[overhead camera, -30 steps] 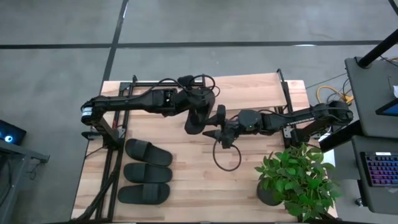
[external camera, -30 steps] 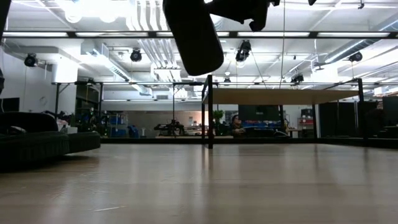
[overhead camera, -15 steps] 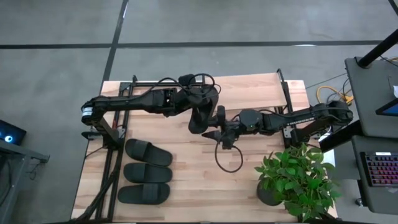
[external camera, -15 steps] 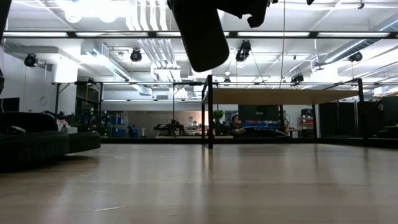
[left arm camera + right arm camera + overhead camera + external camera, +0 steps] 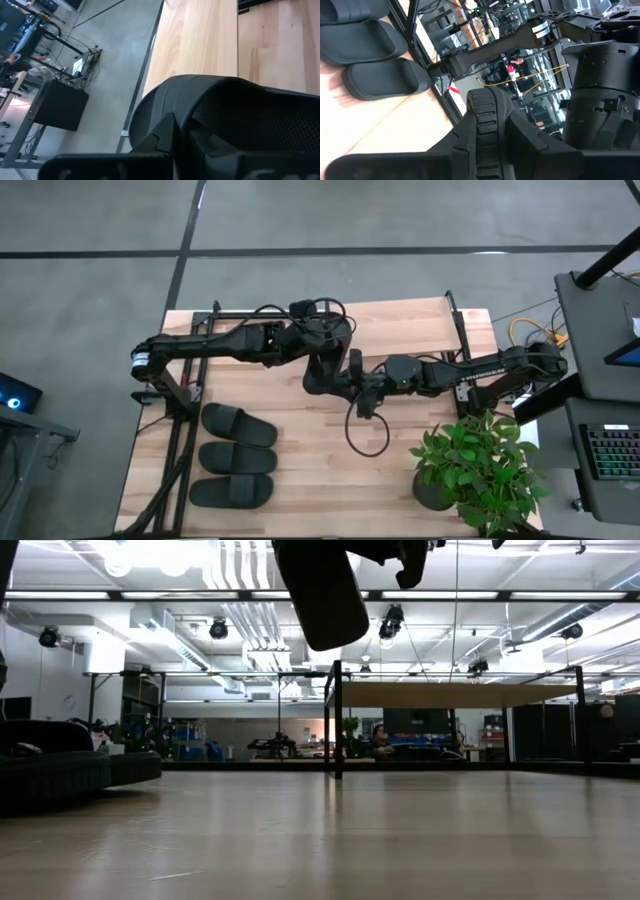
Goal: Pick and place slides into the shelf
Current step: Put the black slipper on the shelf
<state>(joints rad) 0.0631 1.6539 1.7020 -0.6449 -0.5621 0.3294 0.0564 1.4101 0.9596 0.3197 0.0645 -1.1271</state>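
Above mid-desk, the left gripper (image 5: 322,368) held a matte black slide sandal (image 5: 322,595), jaws pinching it, having carried it slightly toward the right gripper (image 5: 358,380), whose jaws were hidden. Three matching slides (image 5: 237,457) sat on the wooden tabletop (image 5: 140,480); this fourth seemed mid-handover.

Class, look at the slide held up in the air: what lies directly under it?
Under the lifted slide, held by the left gripper, only bare wooden tabletop shows in the low view. From above, the slide and the right gripper cover that patch.
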